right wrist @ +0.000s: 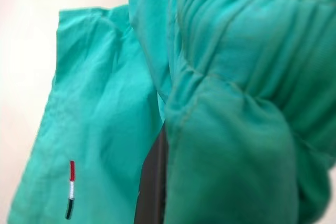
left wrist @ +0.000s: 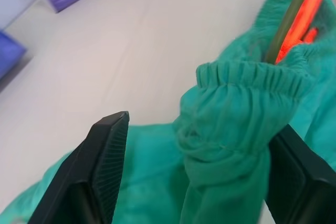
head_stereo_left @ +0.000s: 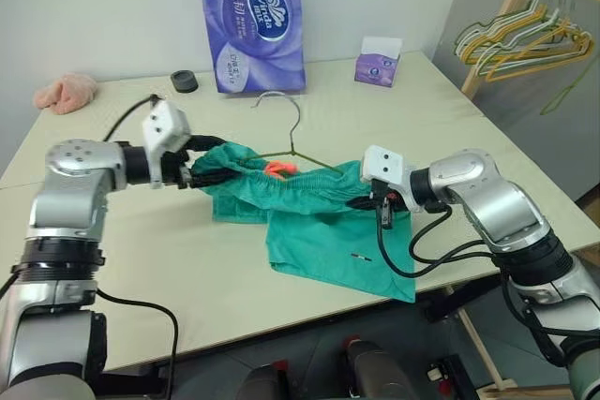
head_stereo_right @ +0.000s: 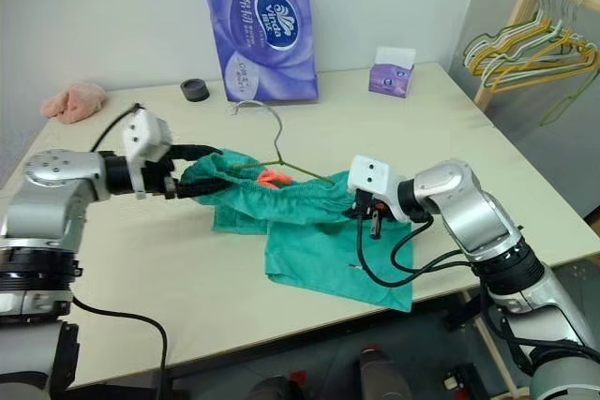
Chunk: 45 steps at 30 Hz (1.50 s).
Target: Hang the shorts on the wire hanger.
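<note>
The teal-green shorts (head_stereo_left: 328, 241) are held up over the table's middle, the waistband bunched toward the far side. The thin wire hanger (head_stereo_left: 294, 138) rests with its hook pointing away, its lower wire running into the waistband (left wrist: 236, 77) beside an orange tag (head_stereo_left: 279, 169). My left gripper (head_stereo_left: 211, 161) is at the waistband's left end, open, its fingers (left wrist: 107, 161) set wide with gathered fabric loose between them. My right gripper (head_stereo_left: 367, 201) is at the waistband's right end, shut on the shorts, and the fabric (right wrist: 231, 129) drapes over its fingers.
A purple toilet-paper pack (head_stereo_left: 251, 16) stands at the table's back, with a small tissue box (head_stereo_left: 378, 61) to its right. A black round object (head_stereo_left: 185, 81) and a pink cloth (head_stereo_left: 66, 93) lie at the back left. A wooden rack with several hangers (head_stereo_left: 534, 39) stands off the table's right.
</note>
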Motion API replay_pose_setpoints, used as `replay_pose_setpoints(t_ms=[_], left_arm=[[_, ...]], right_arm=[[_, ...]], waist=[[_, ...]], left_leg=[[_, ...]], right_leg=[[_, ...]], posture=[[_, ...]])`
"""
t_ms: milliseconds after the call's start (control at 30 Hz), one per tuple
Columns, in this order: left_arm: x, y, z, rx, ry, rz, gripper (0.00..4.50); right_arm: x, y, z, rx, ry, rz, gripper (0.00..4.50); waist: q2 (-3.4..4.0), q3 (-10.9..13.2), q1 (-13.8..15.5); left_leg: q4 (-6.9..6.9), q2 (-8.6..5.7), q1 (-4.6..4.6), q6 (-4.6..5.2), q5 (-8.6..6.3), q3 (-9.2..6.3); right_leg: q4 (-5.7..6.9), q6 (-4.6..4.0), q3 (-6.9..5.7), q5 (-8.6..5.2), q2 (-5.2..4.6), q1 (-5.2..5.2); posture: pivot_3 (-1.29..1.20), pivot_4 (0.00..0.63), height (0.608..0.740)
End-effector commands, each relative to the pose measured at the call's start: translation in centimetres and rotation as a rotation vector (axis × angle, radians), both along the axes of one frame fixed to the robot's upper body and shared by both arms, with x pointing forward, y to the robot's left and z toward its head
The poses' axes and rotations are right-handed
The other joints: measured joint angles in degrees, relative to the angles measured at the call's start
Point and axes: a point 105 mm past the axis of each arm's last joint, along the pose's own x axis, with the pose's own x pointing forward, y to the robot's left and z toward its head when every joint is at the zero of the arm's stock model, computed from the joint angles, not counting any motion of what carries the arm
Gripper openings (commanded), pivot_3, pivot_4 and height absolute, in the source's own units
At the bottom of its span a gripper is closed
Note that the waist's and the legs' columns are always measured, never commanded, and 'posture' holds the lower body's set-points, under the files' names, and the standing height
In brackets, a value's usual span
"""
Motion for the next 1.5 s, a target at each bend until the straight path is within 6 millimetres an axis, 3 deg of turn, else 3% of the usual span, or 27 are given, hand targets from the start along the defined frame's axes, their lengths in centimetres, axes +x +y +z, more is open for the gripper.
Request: replay_pose_setpoints(t_ms=[33, 167, 233, 400, 633, 733, 933, 1067, 1167, 1367, 1500], left_arm=[[-0.4, 2.7, 1.7, -0.011, -0.057, 0.095, 3.50], [-0.1, 5.9, 2.0, -0.011, -0.085, 0.229, 3.50], [-0.1, 6.1, 2.0, -0.026, -0.080, 0.239, 3.50], [-1.8, 0.4, -0.3, -0.100, 0.042, 0.009, 3.50], [-4.4, -10.0, -1.5, -0.204, 0.146, -0.352, 3.50], [-5.5, -13.9, -1.5, -0.233, 0.167, -0.497, 3.50], [-6.4, -18.6, 0.2, -0.346, 0.195, -0.678, 3.50], [-6.4, -20.2, 1.1, -0.381, 0.177, -0.736, 3.50], [-6.0, -21.6, 2.2, -0.410, 0.133, -0.749, 3.50], [-5.3, -23.3, 3.1, -0.427, 0.044, -0.707, 3.50], [-4.7, -23.8, 3.6, -0.429, -0.010, -0.649, 3.50]], right_arm=[[0.2, -0.5, 0.6, 0.089, 0.048, -0.083, 0.00], [1.2, -2.9, -0.4, 0.198, 0.174, -0.299, 0.00], [1.5, -3.8, -0.5, 0.245, 0.212, -0.385, 0.00], [0.8, -7.8, -1.5, 0.330, 0.271, -0.647, 0.00], [-2.2, -14.1, -2.1, 0.365, 0.243, -0.989, 0.00], [-4.6, -17.4, -2.4, 0.393, 0.236, -1.186, 0.00], [-10.8, -22.2, -3.5, 0.375, 0.183, -1.447, 0.00], [-12.9, -25.6, -2.0, 0.402, 0.068, -1.621, 0.00], [-13.6, -28.2, 0.7, 0.415, -0.084, -1.739, 0.00], [-11.1, -30.2, 6.9, 0.450, -0.291, -1.759, 0.00], [-9.7, -31.2, 9.9, 0.459, -0.341, -1.778, 0.00]], waist=[[0.01, 0.0, 0.0], [0.01, 0.0, 0.6], [-0.05, 0.0, 0.9], [-0.07, -0.1, 1.6], [-0.04, 0.0, 1.5], [0.03, 0.0, 1.0], [0.42, 0.2, -1.3], [0.86, 0.5, -4.7], [0.98, 0.6, -6.5], [1.50, 1.3, -10.5], [1.46, 1.7, -12.4]], left_leg=[[-0.01, 0.00, 0.00, 0.00, 0.00, 0.00], [0.00, -0.04, 0.01, -0.01, 0.00, 0.02], [0.01, -0.07, -0.01, -0.01, 0.00, 0.03], [0.00, -0.14, -0.04, -0.02, 0.00, 0.04], [0.01, -0.15, -0.01, -0.01, -0.01, 0.12], [0.00, -0.15, -0.01, -0.01, -0.01, 0.09], [-0.02, -0.10, 0.02, 0.03, -0.03, 0.11], [-0.03, -0.16, 0.08, 0.16, -0.10, 0.27], [-0.13, -0.14, 0.08, 0.38, -0.23, 0.20], [-0.17, -0.21, 0.04, 0.80, -0.47, 0.36], [-0.29, -0.20, 0.06, 1.02, -0.60, 0.37]], right_leg=[[0.00, 0.00, 0.01, 0.00, 0.00, 0.00], [0.01, 0.00, 0.00, 0.00, -0.08, 0.00], [0.01, -0.01, 0.00, 0.00, -0.12, 0.01], [-0.06, 0.00, 0.00, 0.01, -0.26, 0.04], [0.00, 0.01, 0.08, 0.01, -0.22, 0.06], [-0.04, 0.02, 0.05, 0.00, -0.16, 0.09], [-0.10, 0.15, 0.13, -0.09, 0.25, 0.15], [-0.21, 0.47, 0.26, -0.28, 0.27, 0.30], [-0.25, 0.44, 0.21, -0.45, 0.35, 0.39], [-0.44, 0.58, 0.37, -0.58, 0.31, 0.44], [-0.72, 0.50, 0.37, -0.53, 0.32, 0.57]], posture=[[-0.19, 0.069, 0.740], [-0.18, 0.074, 0.740], [-0.18, 0.076, 0.740], [-0.20, 0.089, 0.740], [-0.27, 0.110, 0.740], [-0.32, 0.124, 0.740], [-0.44, 0.151, 0.740], [-0.49, 0.167, 0.740], [-0.51, 0.178, 0.740], [-0.50, 0.185, 0.740], [-0.49, 0.192, 0.740]])
